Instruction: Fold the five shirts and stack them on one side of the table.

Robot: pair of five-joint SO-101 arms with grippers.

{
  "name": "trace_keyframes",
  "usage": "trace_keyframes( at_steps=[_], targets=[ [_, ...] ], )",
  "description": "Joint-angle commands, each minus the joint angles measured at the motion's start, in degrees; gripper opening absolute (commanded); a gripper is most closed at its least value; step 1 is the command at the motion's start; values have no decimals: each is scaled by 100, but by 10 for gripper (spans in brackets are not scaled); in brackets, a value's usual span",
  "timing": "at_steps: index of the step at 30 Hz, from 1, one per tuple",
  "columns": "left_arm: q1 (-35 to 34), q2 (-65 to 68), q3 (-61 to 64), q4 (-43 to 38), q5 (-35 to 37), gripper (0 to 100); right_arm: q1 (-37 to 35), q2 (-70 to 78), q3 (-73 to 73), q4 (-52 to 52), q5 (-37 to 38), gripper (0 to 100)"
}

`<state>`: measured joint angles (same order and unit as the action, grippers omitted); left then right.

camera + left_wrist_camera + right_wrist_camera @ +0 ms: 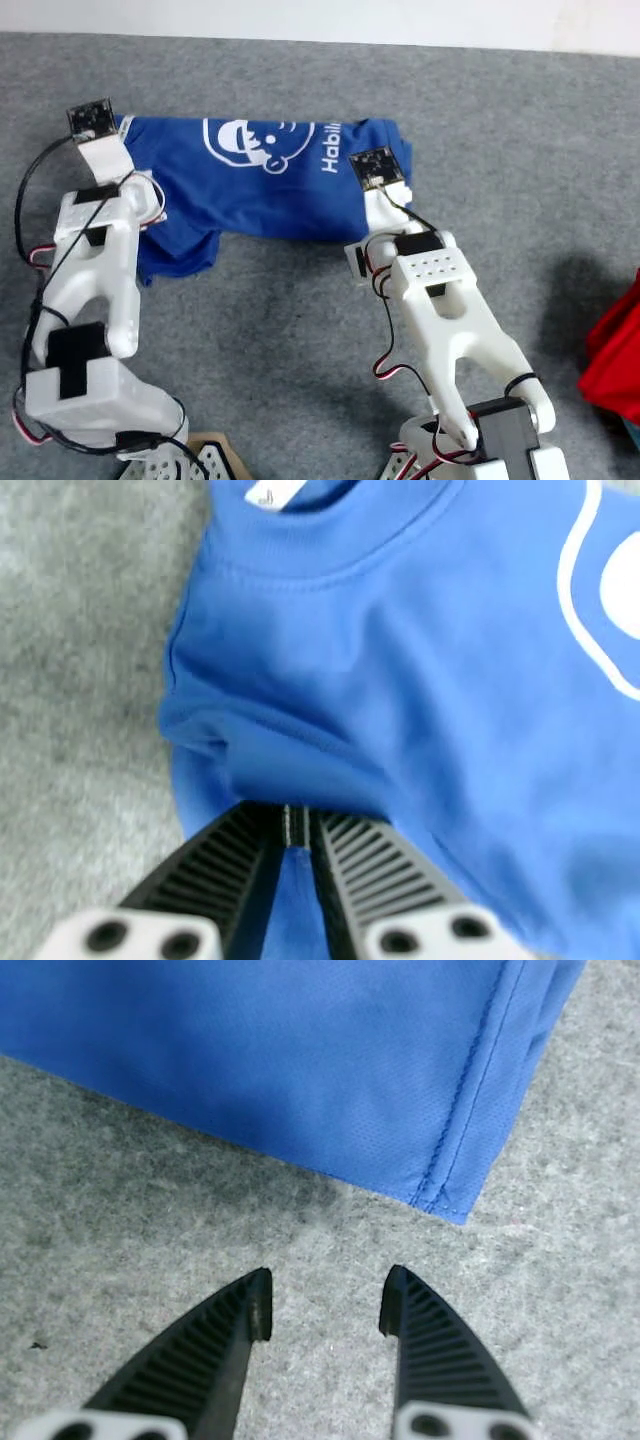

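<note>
Right hand (325, 1300) is released, jaws apart, over bare counter (300, 330) just short of the blue shirt (260, 190). The hem corner lies directly ahead of it, toward the far edge. Left hand (293, 828) is clenched on a fold near the collar end. The shirt's long axis runs along the far edge. Judgement: the open hand needs only a short advance onto the hem.
</note>
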<state>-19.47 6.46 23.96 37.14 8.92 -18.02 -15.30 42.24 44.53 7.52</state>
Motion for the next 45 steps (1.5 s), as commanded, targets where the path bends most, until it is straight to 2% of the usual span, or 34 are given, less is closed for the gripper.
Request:
trace_keyframes(
  at_steps=[1, 6, 9, 14, 25, 27, 30, 33, 35, 40, 45],
  targets=[
    [110, 567, -760, -149, 0, 7, -40, -224, -22, -92, -53, 181],
    [110, 1385, -1727, -123, 26, 7, -40, -224, -22, -92, -53, 181],
    [110, 1420, -2000, -114, 316, 7, -40, -224, -22, -92, -44, 181],
    [189, 1455, -2475, 237, 360, 7, -40, -224, -22, -92, -35, 181],
    [303, 1411, -2642, 299, 387, 7, -40, -224, -22, -92, -26, 181],
    [242, 1174, -2695, 677, 554, 7, -40, -224, -22, -92, -26, 181],
    [189, 435, -2677, 1829, 738, 6, -40, -224, -22, -92, -26, 181],
    [207, -286, -2299, 2716, 721, 6, -40, -224, -22, -92, -26, 181],
    [207, -734, -1789, 2831, 712, 6, -40, -224, -22, -92, -26, 181],
    [295, -1640, -251, 2813, 686, 6, -40, -224, -22, -92, -26, 181],
    [347, -1833, 971, 1837, 686, 7, -31, -224, -22, -84, -26, 181]
  ],
)
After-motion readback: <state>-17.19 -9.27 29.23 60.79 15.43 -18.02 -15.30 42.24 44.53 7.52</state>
